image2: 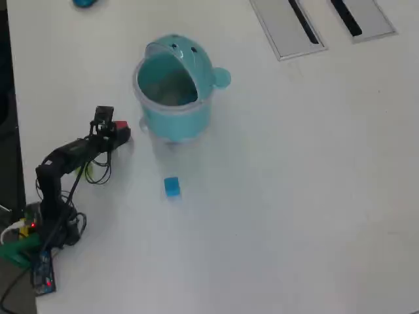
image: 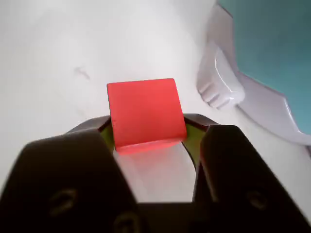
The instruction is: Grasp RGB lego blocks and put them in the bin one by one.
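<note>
The gripper [image: 148,141], nearest the wrist camera, is closed on the red block [image: 143,112], held near the table's [image2: 294,196] left edge just beside the bin [image2: 175,114]. The hold looks shallow; lifting to the bin's rim could let the block slip free.

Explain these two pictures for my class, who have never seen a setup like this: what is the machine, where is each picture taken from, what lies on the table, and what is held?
The machine is a small robot arm on a white table. The overhead view looks straight down on everything. The wrist view comes from a camera riding on the arm, so its gripper fills the bottom edge. The dark fingers are closed on the sides of a red block. Beside it stands a teal bin with its domed lid open. A blue block lies loose on the table. Two grey slotted panels sit at the top of the overhead view.
</note>
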`<state>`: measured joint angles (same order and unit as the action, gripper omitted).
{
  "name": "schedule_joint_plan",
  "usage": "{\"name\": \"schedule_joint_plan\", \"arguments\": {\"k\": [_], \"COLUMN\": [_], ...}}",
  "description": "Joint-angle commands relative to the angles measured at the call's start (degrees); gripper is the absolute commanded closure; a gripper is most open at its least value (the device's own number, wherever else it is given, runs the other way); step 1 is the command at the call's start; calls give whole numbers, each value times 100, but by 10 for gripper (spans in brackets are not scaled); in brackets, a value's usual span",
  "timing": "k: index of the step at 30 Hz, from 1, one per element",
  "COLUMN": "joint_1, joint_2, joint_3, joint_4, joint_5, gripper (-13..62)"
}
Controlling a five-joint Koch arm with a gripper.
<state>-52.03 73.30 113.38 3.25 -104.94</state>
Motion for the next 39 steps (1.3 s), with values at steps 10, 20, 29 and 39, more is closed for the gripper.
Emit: {"name": "schedule_joint_plan", "arguments": {"k": [10,20,29,39], "joint_1": [-202,-44,193,369], "joint_2": [1354,2927,3384,2971], "joint_3": [-149,-158,-668,-2030], "joint_4": [0,712,677,624], "joint_5": [-141,-97,-158,-439], "gripper": [393,393,393,393]}}
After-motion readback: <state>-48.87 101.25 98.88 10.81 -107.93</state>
